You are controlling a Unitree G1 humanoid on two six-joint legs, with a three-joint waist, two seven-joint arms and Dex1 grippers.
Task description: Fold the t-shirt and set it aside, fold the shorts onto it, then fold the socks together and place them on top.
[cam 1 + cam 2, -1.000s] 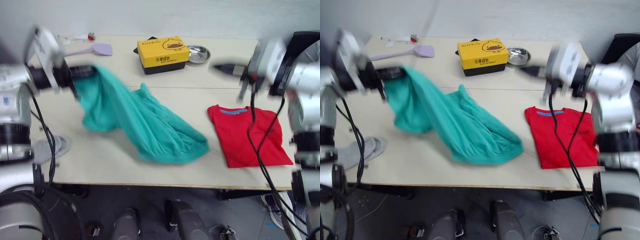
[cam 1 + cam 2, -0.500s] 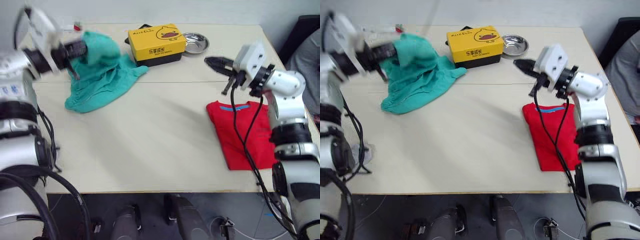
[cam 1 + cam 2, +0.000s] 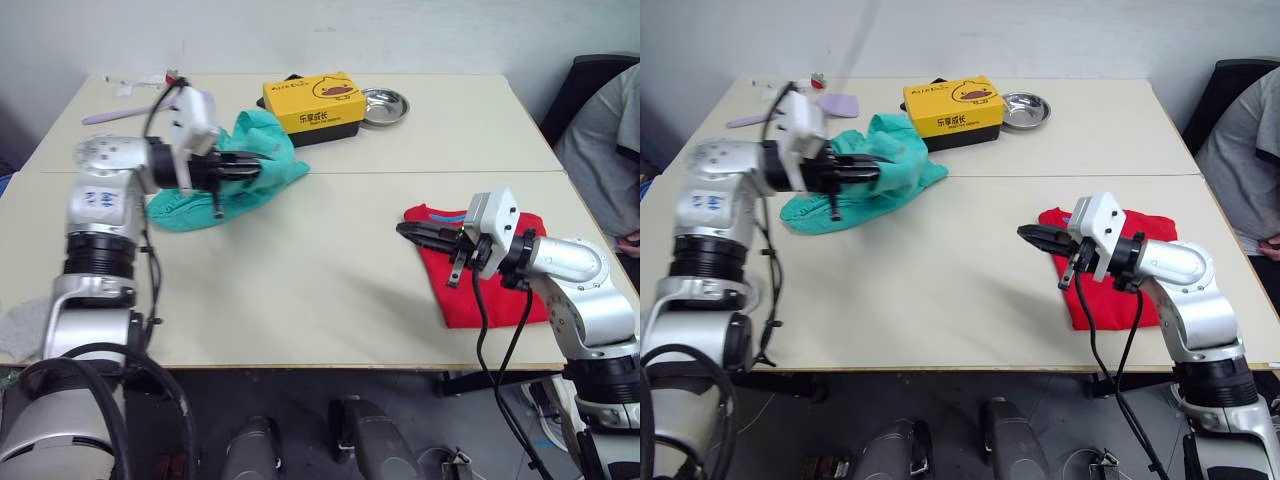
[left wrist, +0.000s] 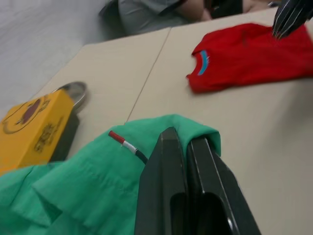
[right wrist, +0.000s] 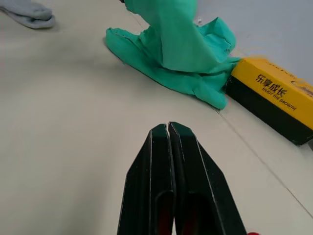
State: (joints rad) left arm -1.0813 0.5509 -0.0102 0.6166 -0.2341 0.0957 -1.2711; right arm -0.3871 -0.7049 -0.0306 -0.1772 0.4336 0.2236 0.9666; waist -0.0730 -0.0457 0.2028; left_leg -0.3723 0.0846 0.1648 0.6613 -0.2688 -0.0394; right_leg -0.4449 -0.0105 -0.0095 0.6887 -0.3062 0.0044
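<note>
The teal shorts (image 3: 245, 165) lie bunched on the table's far left, just in front of the yellow box. My left gripper (image 3: 252, 166) is shut on the shorts, with a fold draped over its fingertips (image 4: 168, 139) and the drawstring's end (image 4: 122, 142) hanging beside them. The red t-shirt (image 3: 448, 285) lies folded at the right, partly under my right arm. Just left of the t-shirt, over the bare table, my right gripper (image 3: 1025, 235) is shut and holds nothing. A grey sock (image 5: 27, 12) lies left of the shorts in the right wrist view.
A yellow box (image 3: 312, 105) and a steel bowl (image 3: 385, 105) stand at the back of the table (image 3: 320, 280). A lilac spatula (image 3: 830, 103) lies at the far left. A person in a grey sleeve (image 3: 600, 130) sits at the right edge.
The left gripper has pulled the shorts from the table's middle into a bunch by the yellow box. The right gripper came down from beyond the t-shirt to its left side. The camera also shifted.
</note>
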